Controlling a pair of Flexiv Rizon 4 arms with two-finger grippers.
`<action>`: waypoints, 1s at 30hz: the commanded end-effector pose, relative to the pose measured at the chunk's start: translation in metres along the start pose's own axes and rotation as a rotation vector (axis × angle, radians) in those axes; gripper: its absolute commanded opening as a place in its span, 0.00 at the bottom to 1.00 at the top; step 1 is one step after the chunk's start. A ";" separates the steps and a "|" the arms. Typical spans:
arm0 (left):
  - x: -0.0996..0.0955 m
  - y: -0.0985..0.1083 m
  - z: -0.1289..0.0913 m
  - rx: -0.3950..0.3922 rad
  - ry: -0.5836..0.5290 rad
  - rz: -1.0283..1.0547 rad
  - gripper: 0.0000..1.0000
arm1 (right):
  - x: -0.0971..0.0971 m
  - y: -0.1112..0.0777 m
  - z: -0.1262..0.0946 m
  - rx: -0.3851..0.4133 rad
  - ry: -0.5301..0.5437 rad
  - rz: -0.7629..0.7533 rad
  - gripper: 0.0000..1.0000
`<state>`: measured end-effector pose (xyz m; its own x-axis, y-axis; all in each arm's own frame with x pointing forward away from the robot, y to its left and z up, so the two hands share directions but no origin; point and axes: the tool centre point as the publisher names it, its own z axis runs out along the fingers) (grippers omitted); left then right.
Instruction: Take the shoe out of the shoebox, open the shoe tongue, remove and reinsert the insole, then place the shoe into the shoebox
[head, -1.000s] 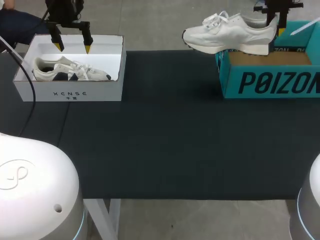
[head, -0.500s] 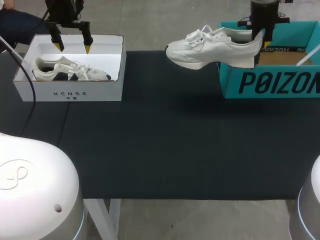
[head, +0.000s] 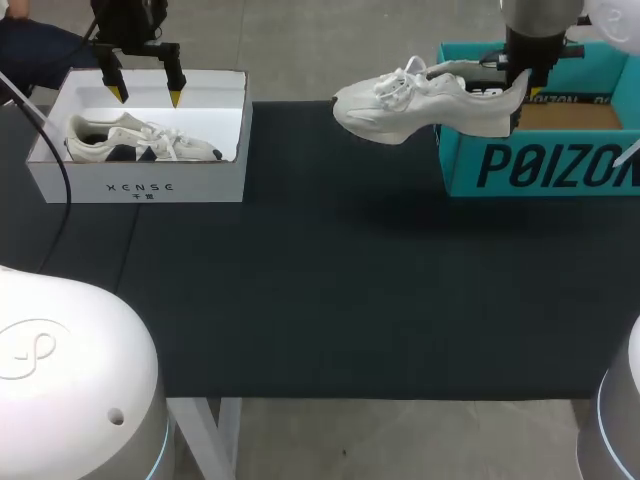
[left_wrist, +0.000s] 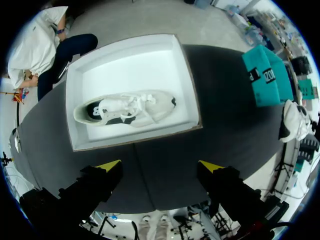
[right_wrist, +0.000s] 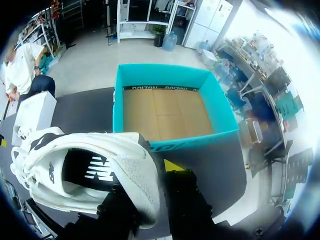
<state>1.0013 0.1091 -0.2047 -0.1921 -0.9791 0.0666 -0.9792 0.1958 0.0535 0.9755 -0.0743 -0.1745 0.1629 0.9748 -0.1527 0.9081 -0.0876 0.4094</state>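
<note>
The right tool (head: 520, 82) is clamped on the heel of the white shoe (head: 430, 100) and holds it in the air, clear of the desk (head: 330, 290), at the far right part. The shoe lies roughly level, laces up, toe pointing toward the desk's left edge; its heel end is by the left wall of the teal shoebox (head: 545, 165), and the rest reaches out over the dark mat, where a faint shadow falls under it. In the right wrist view the heel sits between the 2 fingers, 1 yellow tip showing just beside it, and the shoe's dark lining faces the camera. The teal shoebox stands open at the desk's far right corner, its brown cardboard floor showing ahead of the tool. At the far left corner stands a white shoebox (head: 140, 185), also open, with a second shoe (head: 140, 140) standing upright inside it — white with dark patches, laces loose. The left tool (head: 146, 95) hangs above that box's far wall with its 2 yellow-tipped fingers spread wide and nothing between them.
</note>
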 end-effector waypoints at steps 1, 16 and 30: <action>0.000 0.001 0.000 0.002 -0.001 0.000 1.00 | -0.002 -0.002 -0.001 -0.016 0.006 0.001 0.00; 0.000 0.001 0.000 0.002 -0.001 0.000 1.00 | 0.026 -0.055 -0.018 -0.005 -0.066 -0.015 0.00; 0.000 0.001 0.000 0.002 -0.001 0.000 1.00 | 0.095 -0.125 0.017 0.091 0.009 -0.014 0.00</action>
<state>1.0013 0.1092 -0.2048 -0.1921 -0.9791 0.0666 -0.9792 0.1958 0.0535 0.8774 0.0170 -0.2403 0.1443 0.9790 -0.1444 0.9393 -0.0895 0.3313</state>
